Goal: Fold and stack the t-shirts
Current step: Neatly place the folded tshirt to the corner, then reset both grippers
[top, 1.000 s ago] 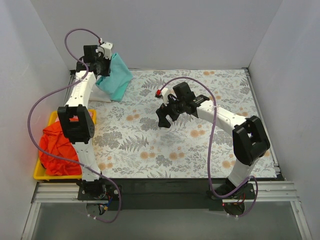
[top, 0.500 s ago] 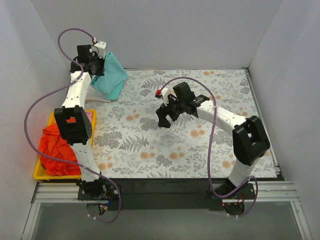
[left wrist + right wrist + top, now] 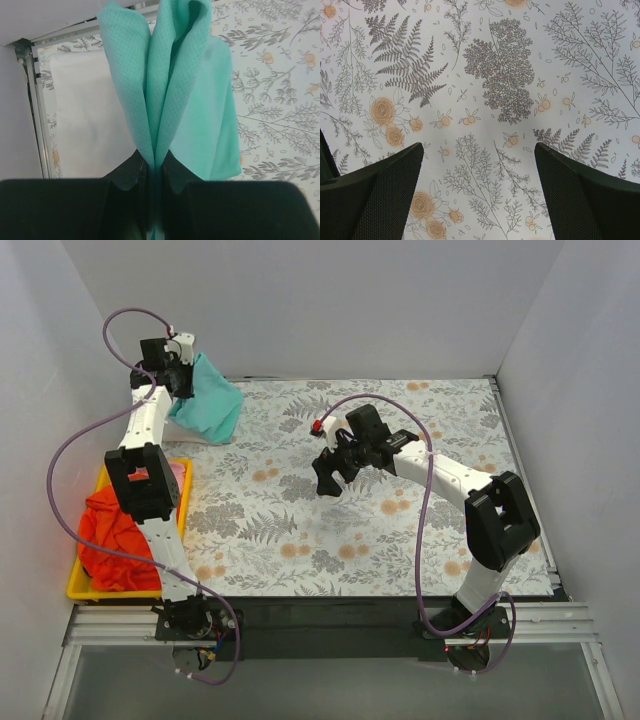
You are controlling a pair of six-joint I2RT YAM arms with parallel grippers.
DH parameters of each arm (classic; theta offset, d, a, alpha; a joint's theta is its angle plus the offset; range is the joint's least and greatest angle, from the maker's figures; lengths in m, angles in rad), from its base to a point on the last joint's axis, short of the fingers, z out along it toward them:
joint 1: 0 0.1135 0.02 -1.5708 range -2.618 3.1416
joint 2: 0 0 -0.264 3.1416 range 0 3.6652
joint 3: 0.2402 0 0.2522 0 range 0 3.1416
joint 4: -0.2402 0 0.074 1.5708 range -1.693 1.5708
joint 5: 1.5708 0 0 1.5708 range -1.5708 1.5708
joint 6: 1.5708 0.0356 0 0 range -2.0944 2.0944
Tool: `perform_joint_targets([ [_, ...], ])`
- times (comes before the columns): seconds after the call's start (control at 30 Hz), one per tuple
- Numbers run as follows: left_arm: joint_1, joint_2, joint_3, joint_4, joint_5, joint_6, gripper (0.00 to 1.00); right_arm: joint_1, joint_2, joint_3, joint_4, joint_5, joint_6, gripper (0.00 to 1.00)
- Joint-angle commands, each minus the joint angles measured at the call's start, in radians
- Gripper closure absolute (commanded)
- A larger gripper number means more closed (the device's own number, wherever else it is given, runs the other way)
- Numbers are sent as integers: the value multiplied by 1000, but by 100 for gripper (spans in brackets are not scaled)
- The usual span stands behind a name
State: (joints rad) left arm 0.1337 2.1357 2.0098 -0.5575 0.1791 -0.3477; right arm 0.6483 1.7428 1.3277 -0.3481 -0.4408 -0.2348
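Note:
My left gripper (image 3: 180, 365) is shut on the folded teal-green t-shirt (image 3: 207, 405) and holds it hanging at the far left corner; the left wrist view shows the cloth (image 3: 170, 95) pinched between the jaws at my left gripper (image 3: 156, 162). A folded white t-shirt (image 3: 195, 435) lies under it on the cloth, also seen in the left wrist view (image 3: 90, 115). The orange-red t-shirt (image 3: 112, 540) is crumpled in the yellow tray (image 3: 85, 590), with a bit of the pink t-shirt (image 3: 178, 469) at its far end. My right gripper (image 3: 326, 480) is open and empty above the table's middle, also in its own view (image 3: 479, 165).
The grey floral tablecloth (image 3: 400, 530) covers the table. White walls stand close on the left, back and right. A metal rail (image 3: 27, 90) runs along the table's left edge near the white shirt.
My left gripper has carried the teal-green shirt further left and a little lower. The right arm has not moved.

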Motion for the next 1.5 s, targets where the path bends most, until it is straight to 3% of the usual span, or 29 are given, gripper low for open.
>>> perform_joint_targets([
  [0.0, 26, 30, 37, 44, 5, -4, 100, 1, 11, 30, -12, -18, 0, 2],
  [0.37, 113, 179, 84, 113, -12, -30, 100, 1, 50, 41, -28, -35, 2, 2],
  [0.57, 121, 217, 61, 174, -87, -14, 99, 2, 63, 51, -35, -36, 0, 2],
  [0.63, 119, 230, 76, 180, -125, -17, 82, 1, 67, 57, -40, -41, 2, 2],
  [0.67, 122, 234, 82, 180, -135, -23, 68, 2, 66, 60, -46, -42, 2, 2],
  [0.77, 124, 218, 112, 168, -142, -33, 54, -6, 60, 73, -63, -41, -6, 2],
  [0.87, 122, 175, 130, 147, -126, -62, 18, -28, 46, 76, -83, -21, -18, 2],
  [1.1, 115, 57, 182, -22, -17, -148, 13, -159, -61, 61, -114, 2, -29, 2],
  [1.23, 67, -55, 156, -102, 64, -188, 11, -293, -144, 36, -134, -4, -31, 2],
  [1.33, -5, -108, 155, -200, 143, -183, 11, -389, -210, 22, -158, -22, -25, 2],
  [1.47, -185, -189, 74, -236, 106, -192, 10, -476, -310, 1, -193, -19, -29, 1],
])
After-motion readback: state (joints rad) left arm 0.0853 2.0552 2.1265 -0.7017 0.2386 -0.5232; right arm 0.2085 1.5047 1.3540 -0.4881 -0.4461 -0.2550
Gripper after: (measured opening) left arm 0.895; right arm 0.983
